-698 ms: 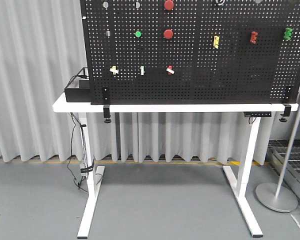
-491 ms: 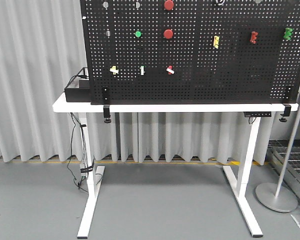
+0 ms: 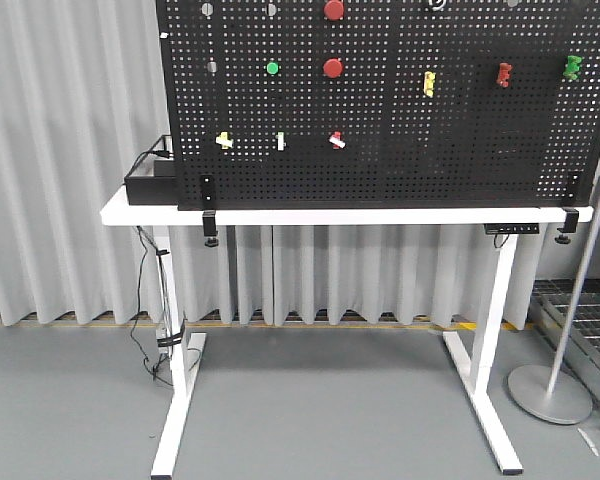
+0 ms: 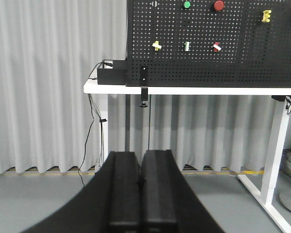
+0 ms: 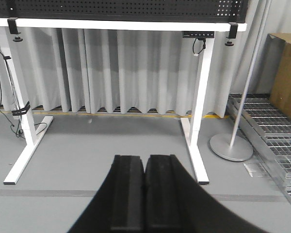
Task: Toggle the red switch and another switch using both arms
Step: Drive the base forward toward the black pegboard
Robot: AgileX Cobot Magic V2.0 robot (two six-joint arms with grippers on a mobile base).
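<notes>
The red switch (image 3: 336, 140) is a small toggle with a white lever, low on the black pegboard (image 3: 460, 130). In the left wrist view the red switch (image 4: 217, 47) shows at the top. The yellow switch (image 3: 224, 141) sits to its left, and the left wrist view shows the yellow switch (image 4: 156, 45) too. My left gripper (image 4: 140, 153) is shut and empty, far back from the board and low. My right gripper (image 5: 145, 158) is also shut and empty, pointing at the floor under the table. Neither gripper shows in the front view.
A green-based toggle (image 3: 280, 141) stands between the two switches. Big red buttons (image 3: 334, 68), a green button (image 3: 272, 68) and coloured hooks (image 3: 429, 84) are higher up. The board stands on a white table (image 3: 380, 215) with a black box (image 3: 150, 183) at left. A pole stand (image 3: 550, 392) and a cardboard box (image 5: 286, 68) are at right.
The whole scene has shifted a few pixels left in the front view, so the camera has moved slightly. The switches look unchanged.
</notes>
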